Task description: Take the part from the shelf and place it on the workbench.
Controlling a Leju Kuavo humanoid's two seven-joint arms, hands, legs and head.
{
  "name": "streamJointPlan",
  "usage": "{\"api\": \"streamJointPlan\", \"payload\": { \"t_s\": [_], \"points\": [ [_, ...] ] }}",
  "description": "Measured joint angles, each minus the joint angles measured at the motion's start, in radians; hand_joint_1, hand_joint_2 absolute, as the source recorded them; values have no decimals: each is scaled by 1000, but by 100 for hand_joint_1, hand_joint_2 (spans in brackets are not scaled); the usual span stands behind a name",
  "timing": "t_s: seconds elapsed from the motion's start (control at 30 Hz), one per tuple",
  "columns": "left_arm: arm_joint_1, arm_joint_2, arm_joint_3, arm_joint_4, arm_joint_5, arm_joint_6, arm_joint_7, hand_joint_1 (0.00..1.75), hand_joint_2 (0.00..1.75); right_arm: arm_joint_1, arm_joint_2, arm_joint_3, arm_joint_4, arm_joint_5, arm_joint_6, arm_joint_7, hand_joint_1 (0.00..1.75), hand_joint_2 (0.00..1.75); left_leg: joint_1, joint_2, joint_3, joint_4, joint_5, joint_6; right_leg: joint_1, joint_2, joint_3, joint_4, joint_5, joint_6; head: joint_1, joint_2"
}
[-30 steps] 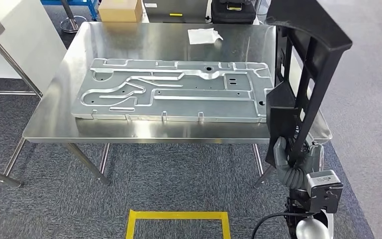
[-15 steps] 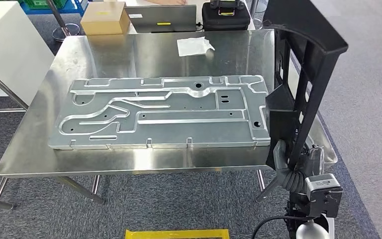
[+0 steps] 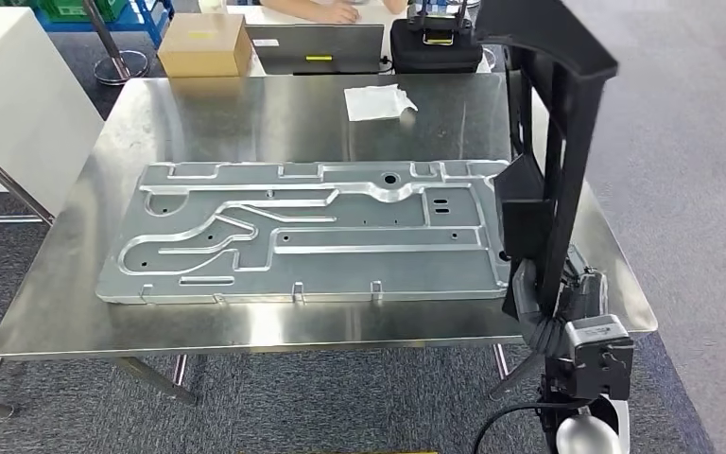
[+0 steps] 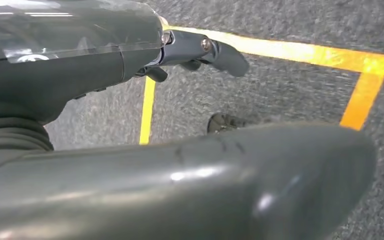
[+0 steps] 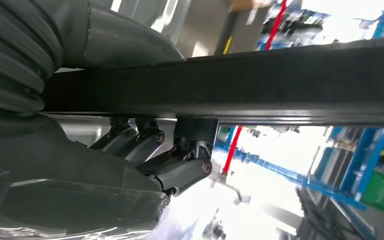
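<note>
From my remote station, I see the right hand [image 3: 541,301] gripping the black part [image 3: 548,142] at its lower end and holding it upright, slightly tilted, at the right-hand edge of the steel bench [image 3: 246,123]. The part's top rises past the bench's far edge in the head view, and its lower end hangs at the near right corner of the bench, not resting on it as far as I can judge. The right arm reaches up from below that corner, wrist bent so the hand sits just outside the bench's edge. In the right wrist view the dark fingers [image 5: 177,170] wrap round a black bar of the part [image 5: 260,85], thumb on the opposite side.

On the bench lies a large stamped metal panel [image 3: 312,232], flat along the middle, its right end just beside the held part. A crumpled white sheet [image 3: 376,101] sits beyond the panel, near the bench's far edge.

The left hand [image 4: 130,150] hangs over grey carpet [image 4: 290,90] marked with yellow tape [image 4: 300,52], holding nothing, its fingers [image 4: 205,52] loosely extended and apart.
</note>
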Motion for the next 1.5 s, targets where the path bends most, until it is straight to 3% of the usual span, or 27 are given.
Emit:
{"api": "streamJointPlan", "payload": {
  "t_s": [0.2,0.37,0.5,0.7,0.93,1.3,1.33,1.43,1.47,1.5],
  "points": [
    [-2,-1,0,0,-21,-6,2,0,0,-104,1,-5,58,103,-99,56,175,175,0,1,0,3,-2,2,-1,1,2,-2,0,3,0,0],
    [-3,-1,0,0,-40,-14,0,0,0,-251,0,-13,150,254,-203,102,175,175,-1,1,0,3,-1,3,-1,2,1,-3,3,6,0,0],
    [-3,0,0,0,-54,-23,-4,0,0,-373,-1,-14,239,368,-218,126,175,175,0,1,0,3,1,3,0,1,1,-2,4,6,0,0],
    [-4,2,-1,0,-74,-42,-2,0,0,-582,-12,31,442,509,-81,191,175,175,0,1,1,3,3,1,0,1,1,0,4,6,0,0],
    [-5,16,-1,0,-84,-74,-7,0,0,-718,-33,193,714,546,162,227,175,175,2,0,0,3,4,0,2,0,0,1,4,6,0,0],
    [-8,21,12,0,-79,-78,-1,0,0,-742,-24,419,1012,556,178,225,175,175,2,0,-1,2,4,0,2,-1,0,1,4,6,0,0],
    [-9,22,14,0,-77,-75,-1,0,0,-749,-23,427,1032,559,169,224,131,175,2,0,0,2,4,0,2,-1,1,0,4,6,0,0],
    [-10,21,20,0,-77,-68,-2,0,131,-772,-22,440,1087,564,149,219,0,175,2,0,2,2,4,0,2,-1,3,0,4,5,0,0],
    [-10,21,20,0,-77,-66,-3,0,175,-776,-21,442,1096,564,147,218,0,175,2,0,2,2,4,0,2,-1,3,0,4,5,0,0],
    [-10,22,21,0,-77,-66,-3,0,175,-777,-21,442,1098,564,147,218,0,175,2,0,3,2,4,0,2,-1,3,0,4,5,0,0]
  ]
}}
